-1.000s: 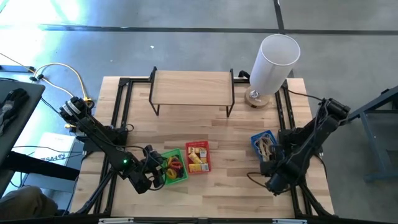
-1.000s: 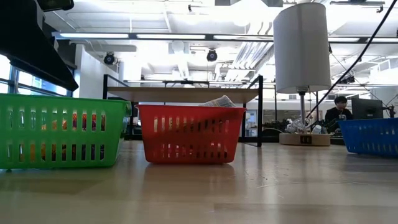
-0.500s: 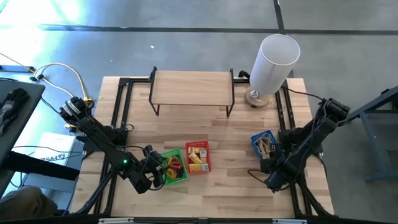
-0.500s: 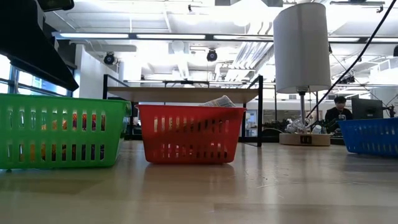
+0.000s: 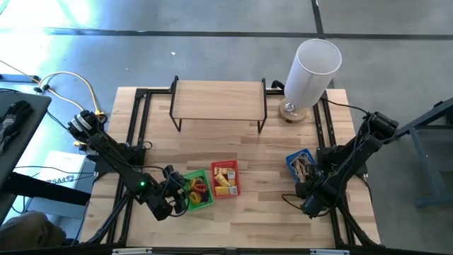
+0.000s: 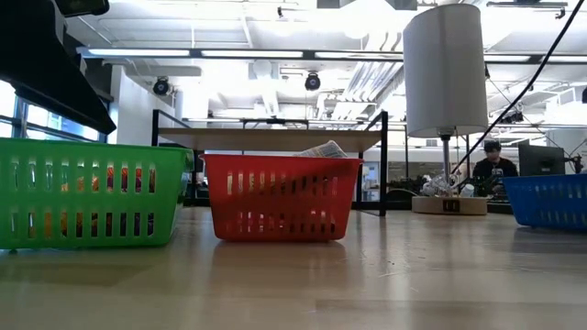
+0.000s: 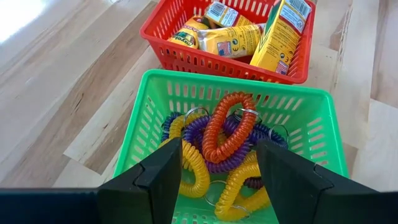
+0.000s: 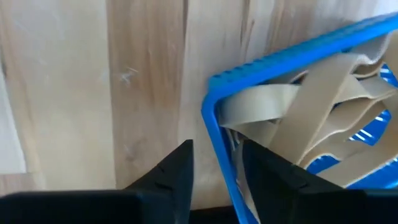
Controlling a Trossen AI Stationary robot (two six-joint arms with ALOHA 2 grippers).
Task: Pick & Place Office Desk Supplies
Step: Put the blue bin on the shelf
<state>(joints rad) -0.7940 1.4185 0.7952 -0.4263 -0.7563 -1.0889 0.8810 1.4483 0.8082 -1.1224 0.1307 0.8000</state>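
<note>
Three baskets sit on the counter (image 5: 255,152); red basket (image 5: 225,178) taken as landmark. Green basket (image 5: 197,190) stands just beside it, on the left-arm side, walls near touching. Blue basket (image 5: 300,164) lies well apart on the other side, close to the right arm.

Red basket holds yellow packets (image 7: 231,38), several, lying and leaning against one another. Green basket holds coil rings (image 7: 225,129): orange on top, purple and yellow beneath, tangled together. Blue basket holds tan bands (image 8: 323,109), wide loops lying inside it.

Left end effector (image 7: 217,177) hovers at the green basket's edge farthest from the red basket, pointing across the coil rings toward it. Fingers (image 7: 158,177) stand wide apart, nothing between them, no contact with the coil rings.

Right end effector (image 8: 216,171) sits at the blue basket's corner on the side away from the lamp, far from the red basket. Gap between its fingers is narrow and the blue rim runs into that gap. Whether the fingers actually press the rim cannot be told. No bands between them.

White lamp (image 5: 311,71) stands at the far corner of the counter, beyond the blue basket. Wooden shelf (image 5: 218,99) on black legs stands behind the red basket.

Low view: a person (image 6: 491,165) sits in the room beyond the counter.
</note>
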